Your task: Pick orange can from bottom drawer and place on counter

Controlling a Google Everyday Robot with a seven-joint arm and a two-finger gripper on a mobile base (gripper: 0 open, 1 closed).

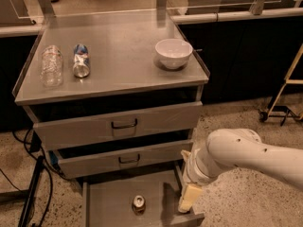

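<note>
The orange can (pixel 138 203) stands upright on the floor of the open bottom drawer (pixel 106 207), near its middle, with its silver top showing. My gripper (pixel 188 200) hangs at the end of the white arm (pixel 236 155) over the drawer's right wall. It is to the right of the can and apart from it, and holds nothing that I can see. The counter (pixel 118 74) is the steel top above the three drawers.
On the counter lie a clear plastic bottle (pixel 51 65) and a blue-and-silver can (pixel 81 60) at the left, and a white bowl (pixel 173 52) stands at the right. The two upper drawers (pixel 123 124) stick out slightly. Cables (pixel 33 193) run along the floor at the left.
</note>
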